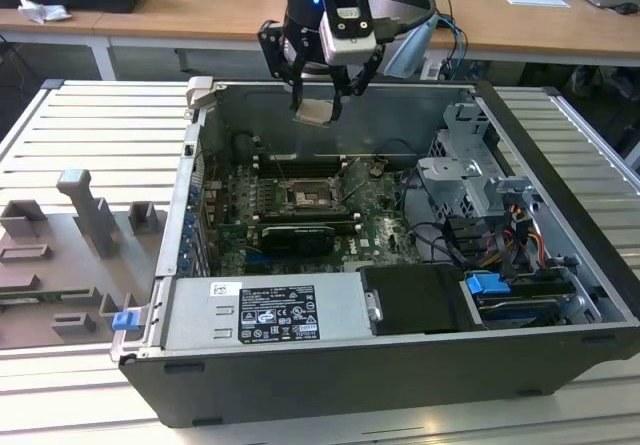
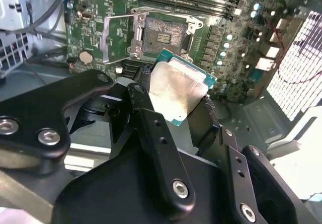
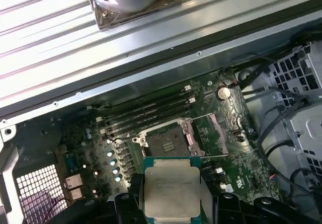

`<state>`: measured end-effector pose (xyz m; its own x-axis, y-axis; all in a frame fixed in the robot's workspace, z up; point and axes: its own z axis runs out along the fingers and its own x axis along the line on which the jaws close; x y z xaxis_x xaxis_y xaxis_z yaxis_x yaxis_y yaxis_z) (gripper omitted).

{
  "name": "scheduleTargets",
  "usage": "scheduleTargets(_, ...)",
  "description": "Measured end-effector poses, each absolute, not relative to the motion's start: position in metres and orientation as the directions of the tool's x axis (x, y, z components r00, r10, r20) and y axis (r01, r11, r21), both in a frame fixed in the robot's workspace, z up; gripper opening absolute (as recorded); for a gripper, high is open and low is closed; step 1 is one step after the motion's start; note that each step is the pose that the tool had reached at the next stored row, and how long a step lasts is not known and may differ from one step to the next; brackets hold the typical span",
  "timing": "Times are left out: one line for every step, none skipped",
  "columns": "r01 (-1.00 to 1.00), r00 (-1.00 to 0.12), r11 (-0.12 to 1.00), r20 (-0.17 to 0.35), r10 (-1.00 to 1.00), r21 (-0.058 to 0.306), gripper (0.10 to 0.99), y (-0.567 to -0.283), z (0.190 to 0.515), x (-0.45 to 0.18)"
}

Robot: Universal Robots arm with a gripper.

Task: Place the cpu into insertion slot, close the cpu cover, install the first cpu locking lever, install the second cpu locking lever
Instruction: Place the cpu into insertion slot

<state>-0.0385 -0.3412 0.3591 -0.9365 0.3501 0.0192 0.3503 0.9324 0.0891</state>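
My gripper (image 1: 318,103) hangs above the open computer case, shut on the cpu (image 1: 316,112), a flat pale metal square held level by its edges. In both wrist views the cpu (image 2: 176,90) (image 3: 172,191) sits between the black fingers (image 2: 146,116), well above the board. Below it on the green board lies the insertion slot (image 1: 304,197) (image 2: 163,34) (image 3: 166,141), dark, bare and uncovered. The cpu cover (image 2: 116,38) (image 3: 207,132) is a silvery frame swung open to one side of the slot.
Long black memory slots (image 1: 300,157) run behind the socket. A grey labelled power-supply box (image 1: 265,310) fills the case front, and a drive cage with cables (image 1: 470,180) stands at the exterior view's right. Grey fixtures (image 1: 85,230) rest on the slatted table to the left.
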Motion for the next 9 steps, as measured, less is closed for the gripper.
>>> scheduleTargets(0.367, -0.930, 0.926, 0.019, 0.367, 0.089, 0.537, -0.3412, 0.3591, -0.0385)
scheduleTargets(0.385, -0.923, 0.919, 0.019, 0.385, 0.088, 0.537, -0.3411, 0.3589, -0.0385)
scheduleTargets(0.396, -0.918, 0.914, 0.019, 0.396, 0.087, 0.537, -0.3411, 0.3588, -0.0385)
scheduleTargets(0.405, -0.914, 0.910, 0.018, 0.406, 0.087, 0.537, -0.3411, 0.3587, -0.0385)
scheduleTargets(0.417, -0.909, 0.905, 0.018, 0.417, 0.086, 0.537, -0.3411, 0.3587, -0.0385)
scheduleTargets(0.425, -0.905, 0.901, 0.018, 0.425, 0.086, 0.537, -0.3411, 0.3586, -0.0385)
scheduleTargets(0.438, -0.899, 0.895, 0.018, 0.438, 0.086, 0.537, -0.3411, 0.3585, -0.0385)
scheduleTargets(0.449, -0.893, 0.889, 0.018, 0.449, 0.086, 0.537, -0.3411, 0.3584, -0.0385)
scheduleTargets(0.480, -0.877, 0.873, 0.018, 0.480, 0.085, 0.537, -0.3411, 0.3581, -0.0385)
